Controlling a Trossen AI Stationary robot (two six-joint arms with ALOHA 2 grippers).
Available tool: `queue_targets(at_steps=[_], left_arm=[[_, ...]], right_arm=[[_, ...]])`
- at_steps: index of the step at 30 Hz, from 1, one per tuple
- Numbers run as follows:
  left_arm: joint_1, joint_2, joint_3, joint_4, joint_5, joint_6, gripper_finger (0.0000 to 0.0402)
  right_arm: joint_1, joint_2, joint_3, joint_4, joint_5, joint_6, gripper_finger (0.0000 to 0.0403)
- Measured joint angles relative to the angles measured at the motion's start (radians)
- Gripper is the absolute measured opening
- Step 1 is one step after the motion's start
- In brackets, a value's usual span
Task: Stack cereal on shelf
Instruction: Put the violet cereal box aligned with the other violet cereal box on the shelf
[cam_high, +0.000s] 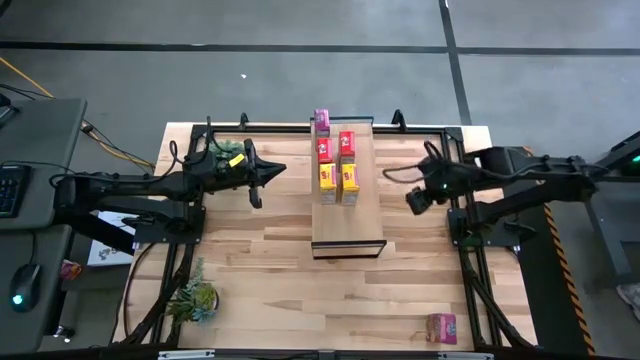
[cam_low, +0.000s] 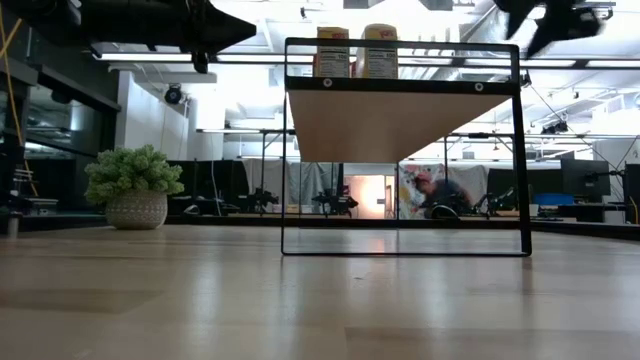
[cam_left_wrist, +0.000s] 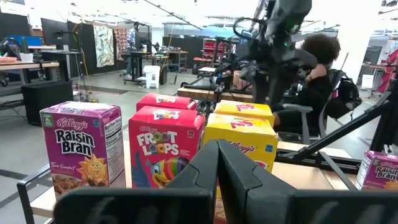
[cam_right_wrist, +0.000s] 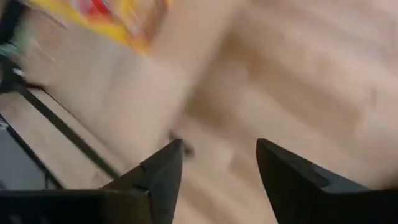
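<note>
Wooden table (cam_high: 260, 250): shelf (cam_high: 347, 215) holds 5 cereal boxes (cam_high: 340, 165); left gripper (cam_high: 262, 185) together, right gripper (cam_high: 413, 200) apart, empty.

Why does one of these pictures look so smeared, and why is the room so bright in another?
The right wrist view is streaked with blur: the yellow box and the wood are smudged, though the open right gripper shows clearer. In the low view, ceiling lights glare behind the shelf, leaving the arms as dark shapes. The left wrist view is crisp: box print is readable.
</note>
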Motion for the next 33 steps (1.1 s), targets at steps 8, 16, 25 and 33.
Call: queue_targets(at_steps=[8,16,25,33], left_arm=[[0.0,0.0,0.0,-0.001,0.0,0.0,0.0001],[0.0,0.0,0.0,-0.021,0.004,0.0,0.0001],[0.0,0.0,0.0,-0.02,0.005,-0.011,0.0],[0.0,0.0,0.0,-0.022,0.005,-0.027,0.0]], right_arm=[[0.329,0.108,-0.01,-0.086,-0.273,0.587,0.0201],[0.745,0.249,-0.01,0.118,-0.306,1.183,0.0201],[0.916,0.454,0.065,0.171,-0.29,1.365,0.0201],[0.916,0.662,0.376,-0.132,-0.293,1.353,0.0201]])
